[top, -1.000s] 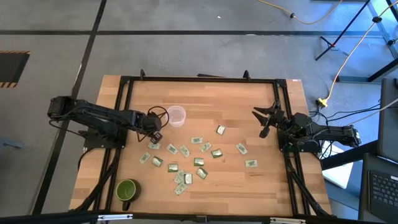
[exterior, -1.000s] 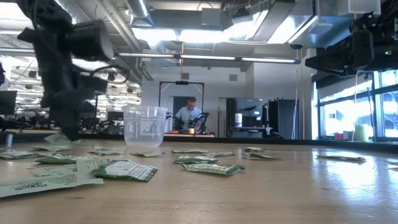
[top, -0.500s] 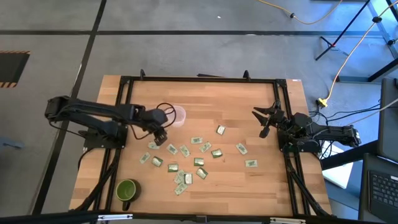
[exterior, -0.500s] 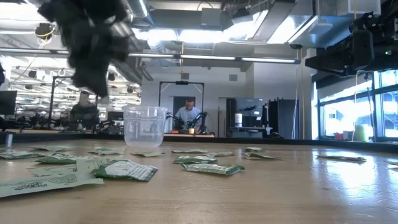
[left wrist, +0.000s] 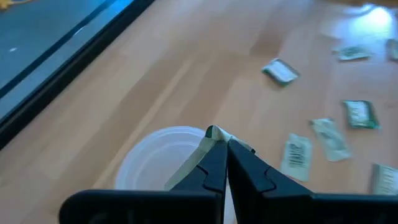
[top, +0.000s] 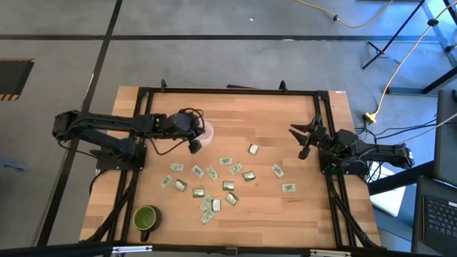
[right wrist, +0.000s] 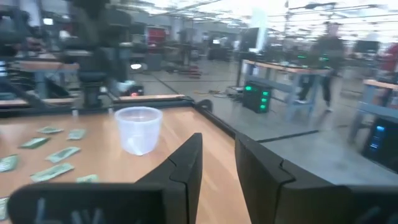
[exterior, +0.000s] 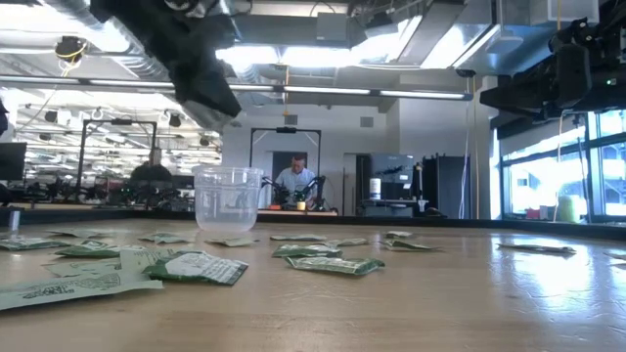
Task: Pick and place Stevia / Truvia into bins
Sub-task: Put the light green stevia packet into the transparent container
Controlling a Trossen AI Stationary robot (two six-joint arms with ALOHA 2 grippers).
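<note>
Clear plastic cup (top: 205, 131) stood beneath the left gripper (left wrist: 219, 138), which pinched a green-and-white paper sachet (left wrist: 214, 132); right gripper (top: 300, 140) gaped well apart.

Left gripper (top: 194, 145) hangs raised at ten o'clock, fingers pinched together; right gripper (top: 303, 140) waits at three o'clock, fingers spread.

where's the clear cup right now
In the high view the clear cup stands upright on the table's far left-centre, above the scattered sachets, with the left claw at its near edge, pinching a sachet.
</note>
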